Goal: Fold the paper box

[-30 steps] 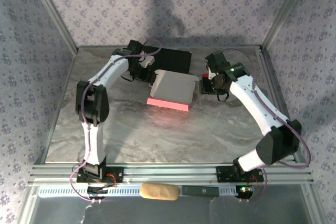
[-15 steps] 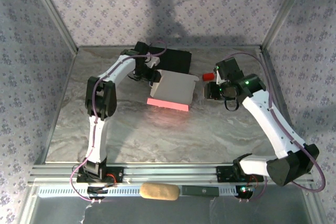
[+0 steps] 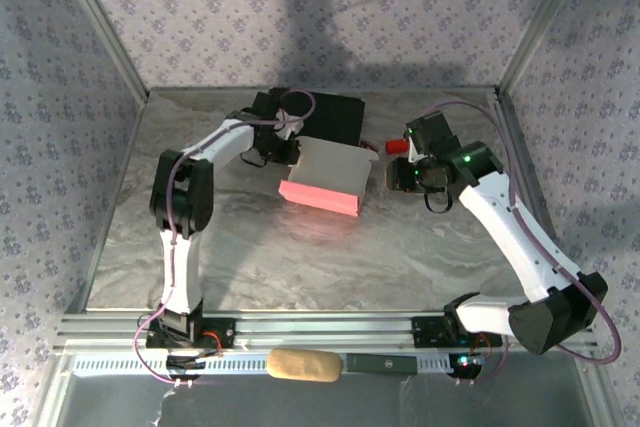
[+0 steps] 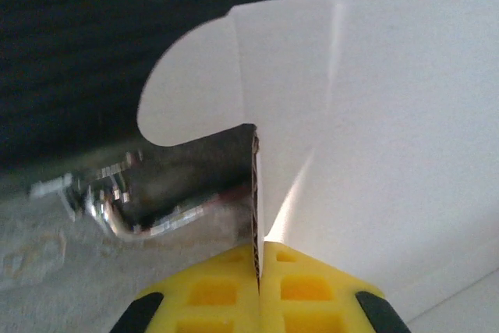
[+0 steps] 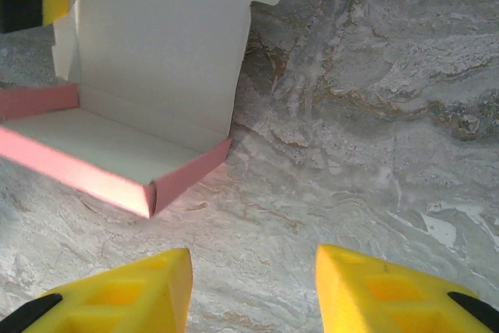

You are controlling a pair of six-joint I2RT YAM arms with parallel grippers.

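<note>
Changed since the prior frame: left gripper has snapped shut; right arm has stayed off to the right, away from the box.

1. Tan oblong pad: lies on the front rail between the arm bases; idle.
2. Marbled table: work surface.
3. Right gripper: jaws about half apart, holding nothing. It is well above the table and faces the box's right end, probably waiting for a side flap.
4. Paper box: mid-table, toward the back. Pink front wall low, inside pale, lid raised at the rear.
5. Left gripper: yellow pads pinched on the lid's left edge, under its rounded tab, presumably to steer the lid over.
6. Black hard case: just behind the box, metal latch showing.
7. Red block: beside the case.
</note>
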